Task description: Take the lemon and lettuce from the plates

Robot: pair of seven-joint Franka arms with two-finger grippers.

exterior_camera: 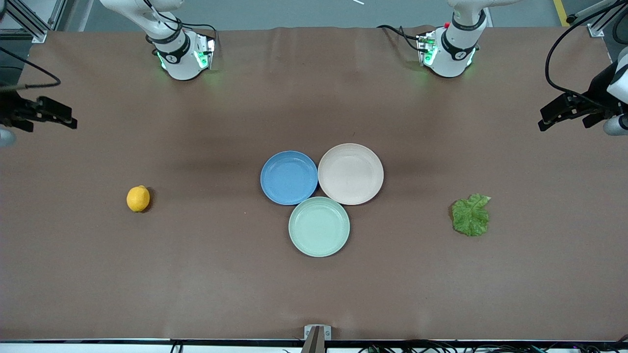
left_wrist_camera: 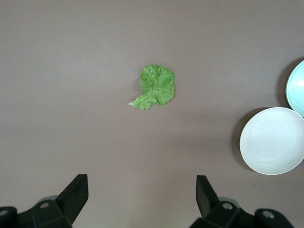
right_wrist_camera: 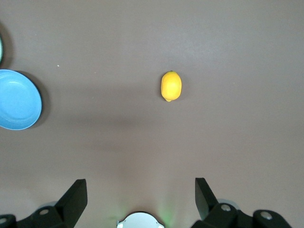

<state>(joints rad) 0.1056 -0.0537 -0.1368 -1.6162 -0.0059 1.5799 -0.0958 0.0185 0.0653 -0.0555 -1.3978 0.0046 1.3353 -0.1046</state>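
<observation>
Mint plate (exterior_camera: 319,227) nearest | lemon (exterior_camera: 138,198), lettuce (exterior_camera: 471,214) on table (exterior_camera: 196,274) | both grippers apart

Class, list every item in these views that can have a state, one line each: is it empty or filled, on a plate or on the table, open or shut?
lemon: on the table, toward the right arm's end, on no plate.
lettuce: flat on the table, toward the left arm's end, on no plate.
blue plate: empty.
beige-pink plate: empty.
mint-green plate: empty.
left pincer: open, holding nothing.
right pincer: open, holding nothing.
</observation>
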